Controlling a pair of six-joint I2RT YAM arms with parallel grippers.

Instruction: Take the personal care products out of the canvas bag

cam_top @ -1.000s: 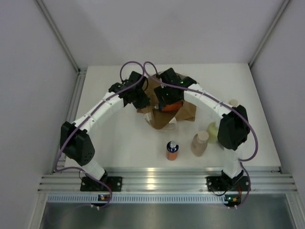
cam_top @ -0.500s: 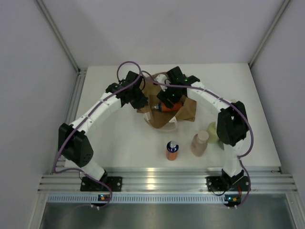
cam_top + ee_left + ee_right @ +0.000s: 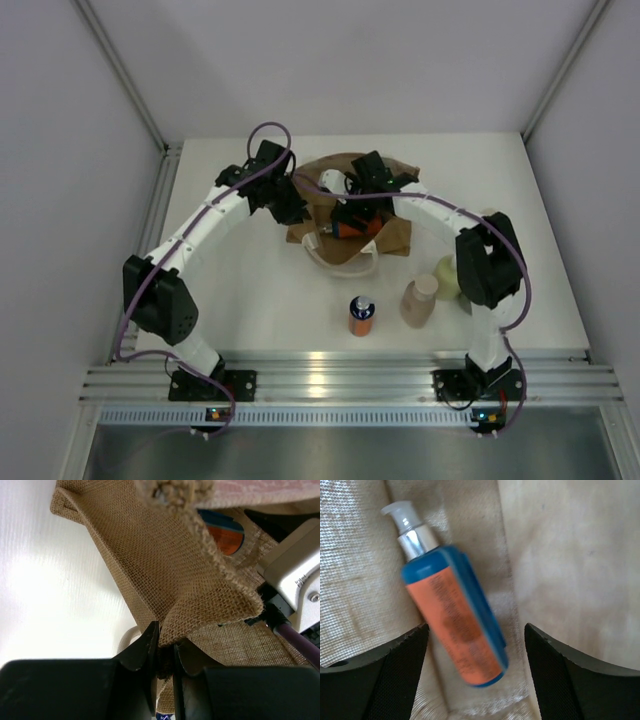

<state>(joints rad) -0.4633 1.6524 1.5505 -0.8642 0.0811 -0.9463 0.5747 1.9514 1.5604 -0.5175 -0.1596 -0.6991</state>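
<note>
Inside the canvas bag (image 3: 150, 565) | right hand (image 3: 475, 630), spread apart, over the orange bottle (image 3: 455, 625); likely light, stiff, slick; grip its mid-body | left hand (image 3: 164, 655) clamped on the bag's floppy edge

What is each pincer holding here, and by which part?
Left pincer pinches the canvas bag by its fabric edge. Right pincer, open over the orange bottle, holds nothing.

left gripper (image 3: 165, 650) pinched shut, right gripper (image 3: 475, 632) spread wide, both arms stretched forward.
</note>
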